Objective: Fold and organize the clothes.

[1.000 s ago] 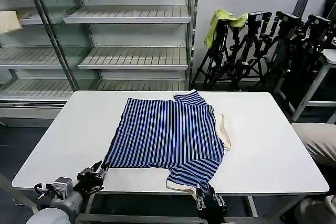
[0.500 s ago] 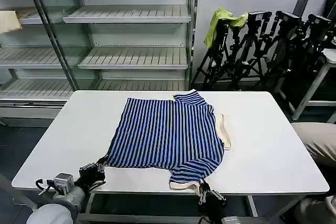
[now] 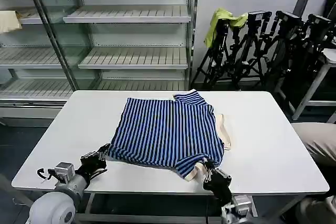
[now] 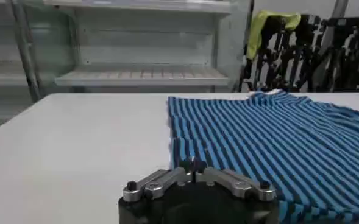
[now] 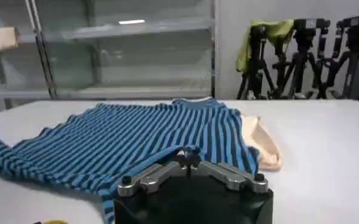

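Striped shirt's [image 3: 169, 135] near hem lifted off the white table [image 3: 273, 145].
Left gripper [image 3: 101, 156] and right gripper [image 3: 208, 170], each clamped on a near corner, have been carried farther in, starting a fold.

A white worktop [image 3: 273, 140] stands before empty shelves [image 3: 134, 59], with black tripods [image 3: 273, 45] and a yellow-green cloth [image 3: 223, 19] far right.

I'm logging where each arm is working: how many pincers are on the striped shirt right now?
2. The left pincer grips the striped shirt at its near left corner; the right pincer grips the near right sleeve by its cream cuff. Both are shut on the fabric.
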